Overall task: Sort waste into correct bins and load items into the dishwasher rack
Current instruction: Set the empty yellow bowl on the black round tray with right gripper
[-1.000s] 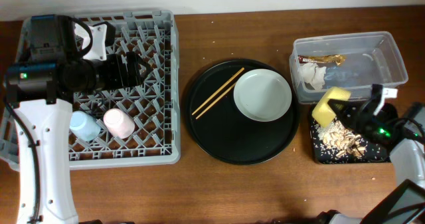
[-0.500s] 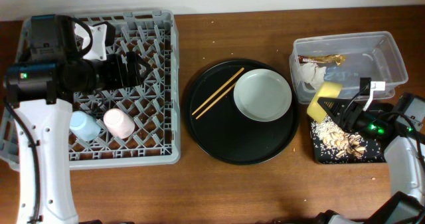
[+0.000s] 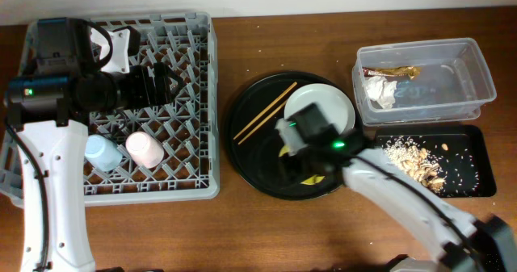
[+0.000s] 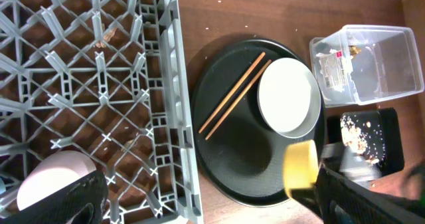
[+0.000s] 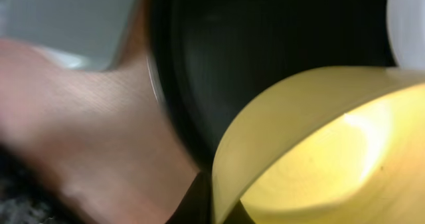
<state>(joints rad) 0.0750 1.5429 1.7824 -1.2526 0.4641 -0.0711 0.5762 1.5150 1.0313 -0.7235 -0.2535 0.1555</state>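
The right gripper (image 3: 303, 163) has left the flat black tray (image 3: 472, 155) and now hangs over the middle of the large round black tray (image 3: 250, 155), clenched on the rim of the yellow bowl (image 5: 319, 144). The bowl has come along with it. It is held above the round tray's floor, just beside the near edge of the plate (image 3: 323, 101). With the gripper gone, the flat tray to the right of the round tray shows all but its near left corner, and the food scraps (image 3: 408, 161) lie in its half nearer the round tray.

Nothing else has shifted. The 2 chopsticks (image 3: 265, 113) lie slanted on the round tray's left part, beside the plate. The clear tub (image 3: 477, 70) sits off the round tray's upper right, holding the napkin (image 3: 380, 90) and the wrapper (image 3: 392, 70). The dishwasher rack (image 3: 212, 102) stands left of the round tray with the pink cup (image 3: 145, 148) and the light-blue cup (image 3: 102, 152) in its near rows. The left gripper (image 3: 161, 85) hovers over the rack, its fingers spread wide with nothing between them.

From overhead, the right wrist covers most of the bowl, the plate's near edge and the round tray's centre.
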